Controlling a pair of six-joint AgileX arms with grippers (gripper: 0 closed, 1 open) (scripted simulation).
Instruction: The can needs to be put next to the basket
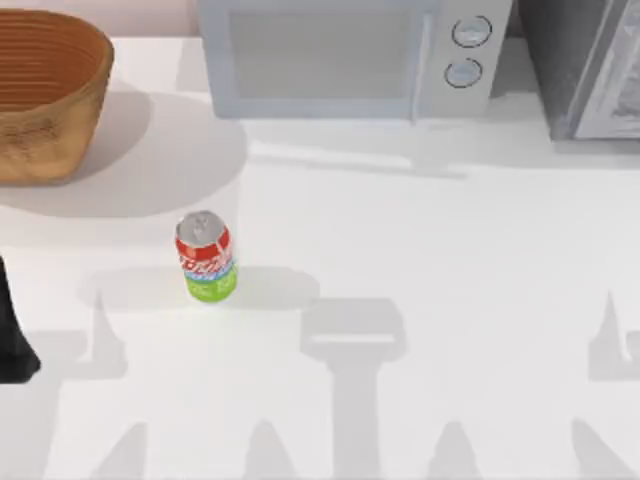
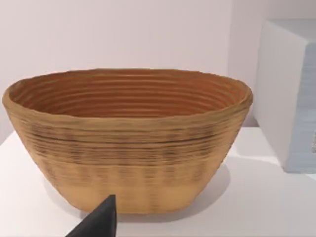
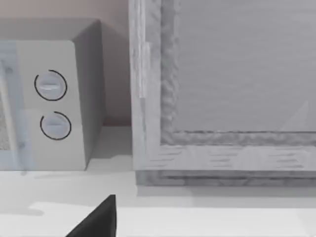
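Can: small soda can (image 1: 206,256) with silver top, red upper band with white lettering, light blue stripe and green bottom; upright on the white table (image 1: 450,260), left of centre in the top view, long axis vertical, nothing touching it.

Basket: large round orange-brown woven wicker basket (image 1: 45,95), ribbed inside, tan outer wall; upper left corner of the top view, well apart from the can, bare table between the two.

Left arm: dark piece of it (image 1: 14,345) at the left edge of the top view, lower left of the can; a black fingertip of the left gripper (image 2: 101,221) at the bottom edge of the left wrist view, holding nothing; finger spread impossible to tell.

Right arm: parked toward the right side; a black fingertip of the right gripper (image 3: 98,219) at the bottom of the right wrist view, holding nothing; spread likewise impossible to tell.

Deciding relation: can up and to the right of the left arm's visible part, far nearer to it than to the right side; left arm judged the better choice for the pick. Goal spot on the bare table just beside the basket, up and left of the can.

View differences: left wrist view faces the basket wall and interior. Right wrist view faces the grey microwave (image 3: 54,98) with two round dials and a grey framed cabinet (image 3: 222,89). Top view gives the can-to-basket layout.
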